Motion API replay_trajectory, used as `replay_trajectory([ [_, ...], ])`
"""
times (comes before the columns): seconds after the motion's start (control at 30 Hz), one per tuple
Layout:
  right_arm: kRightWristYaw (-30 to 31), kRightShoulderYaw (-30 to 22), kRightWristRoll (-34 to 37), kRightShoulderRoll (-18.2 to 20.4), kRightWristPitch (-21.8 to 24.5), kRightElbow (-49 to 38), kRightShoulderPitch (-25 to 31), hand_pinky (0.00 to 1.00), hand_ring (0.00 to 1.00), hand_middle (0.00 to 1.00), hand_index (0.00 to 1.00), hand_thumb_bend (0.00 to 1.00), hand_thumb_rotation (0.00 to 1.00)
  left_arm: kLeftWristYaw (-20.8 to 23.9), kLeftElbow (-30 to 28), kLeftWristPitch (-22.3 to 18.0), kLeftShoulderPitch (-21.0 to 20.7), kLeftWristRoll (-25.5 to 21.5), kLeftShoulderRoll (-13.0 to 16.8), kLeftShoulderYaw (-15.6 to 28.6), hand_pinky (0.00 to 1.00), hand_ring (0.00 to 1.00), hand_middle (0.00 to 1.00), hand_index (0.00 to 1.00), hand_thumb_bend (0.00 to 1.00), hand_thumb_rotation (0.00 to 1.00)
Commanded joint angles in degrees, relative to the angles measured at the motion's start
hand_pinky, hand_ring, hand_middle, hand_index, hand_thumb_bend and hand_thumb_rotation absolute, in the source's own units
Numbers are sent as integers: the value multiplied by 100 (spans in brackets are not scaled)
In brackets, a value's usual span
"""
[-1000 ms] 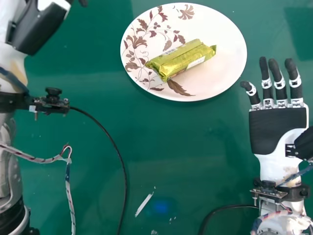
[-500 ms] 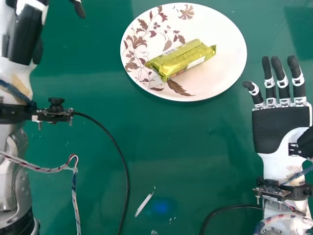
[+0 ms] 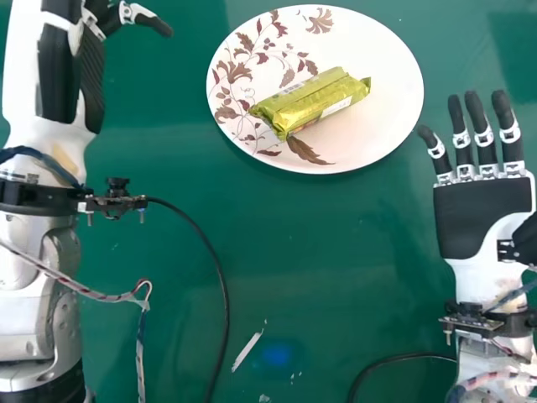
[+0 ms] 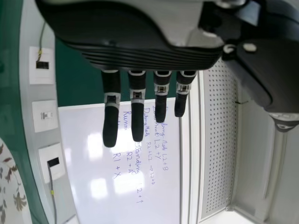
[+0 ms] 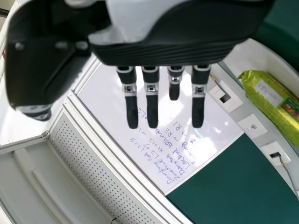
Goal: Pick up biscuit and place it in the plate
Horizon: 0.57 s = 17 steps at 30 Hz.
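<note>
Here's the biscuit [image 3: 312, 102], slanting lower-left to upper-right on the plate [image 3: 393, 67], top centre! Left hand [image 3: 67, 71] upper left, right hand [image 3: 482, 218] far right, both with fingers straight, spread.

Bright glare patches shine on the whiteboard [image 4: 159, 205]

The whiteboard [image 4: 159, 205] bears slanting blue handwriting; in the left wrist view "R1 + X", "R2 + A", "L2 + Y" and "L2 + B" can be read, with "R2 + L2" and an arrow on another line; the right wrist view gives words too — "Damping Mode", "Debug Mode" and "Locked"; other parts are hidden or too unclear to tell; the biscuit packet [image 5: 275, 116] carries a white label [image 5: 268, 92] and further print — too small to read.
</note>
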Motion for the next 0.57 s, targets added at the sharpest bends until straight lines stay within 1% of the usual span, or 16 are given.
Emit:
replay_trajectory([
  [0.0, -8, -49, 28, -41, 54, 34, 34, 68, 79, 82, 78, 87, 37, 44, 94, -117, 138, -106, -70, -28, 42, 69, 91, 93, 100, 79],
  [0.03, -1, -57, 48, -47, 70, 31, 36, 68, 79, 82, 78, 88, 38, 26, 129, -170, 164, -117, -62, -30, 41, 68, 91, 93, 100, 78],
  [0.1, 26, -77, 73, -63, 87, 41, 42, 70, 80, 83, 81, 86, 43, -19, 212, -295, 212, -147, -47, -34, 41, 68, 91, 92, 100, 78],
  [0.13, 36, -86, 77, -73, 98, 40, 43, 70, 81, 83, 82, 86, 44, -73, 237, -275, 239, -205, -14, -31, 41, 68, 91, 92, 100, 78],
  [0.17, 56, -97, 93, -85, 115, 42, 42, 73, 82, 84, 84, 87, 47, -146, 247, -204, 262, -340, 8, -18, 41, 68, 91, 91, 100, 78],
  [0.2, 77, -110, 109, -94, 128, 48, 41, 79, 84, 85, 85, 86, 49, -193, 250, -154, 281, -436, 22, -16, 40, 68, 91, 91, 100, 78],
  [0.23, 111, -123, 142, -102, 142, 58, 39, 81, 85, 86, 86, 86, 49, -232, 245, -77, 297, -531, 42, -13, 40, 68, 91, 91, 100, 77],
  [0.27, 144, -136, 124, -105, 111, 75, 34, 81, 85, 85, 86, 87, 49, -251, 246, -24, 310, -599, 48, -10, 40, 68, 91, 92, 100, 77],
  [0.33, 160, -155, 111, -91, 79, 90, 28, 75, 83, 84, 85, 88, 50, -280, 287, -1, 341, -692, 60, 1, 40, 66, 91, 92, 100, 78],
  [0.4, 96, -170, 43, -44, 28, 102, 12, 72, 82, 83, 84, 87, 51, -304, 341, 50, 349, -845, 40, 28, 39, 65, 90, 92, 100, 78],
  [0.43, 22, -180, -75, 11, -68, 117, 1, 71, 82, 83, 84, 87, 50, -300, 361, 75, 349, -915, 24, 31, 39, 64, 89, 91, 100, 78],
  [0.47, -75, -194, -175, 77, -151, 125, -11, 67, 79, 82, 82, 88, 48, -302, 406, 43, 349, -966, 1, 28, 38, 62, 87, 88, 100, 78],
  [0.53, -217, -211, -263, 208, -281, 127, -33, 61, 75, 80, 79, 90, 45, -365, 536, -61, 392, -1159, -72, 33, 37, 60, 86, 86, 100, 76],
])
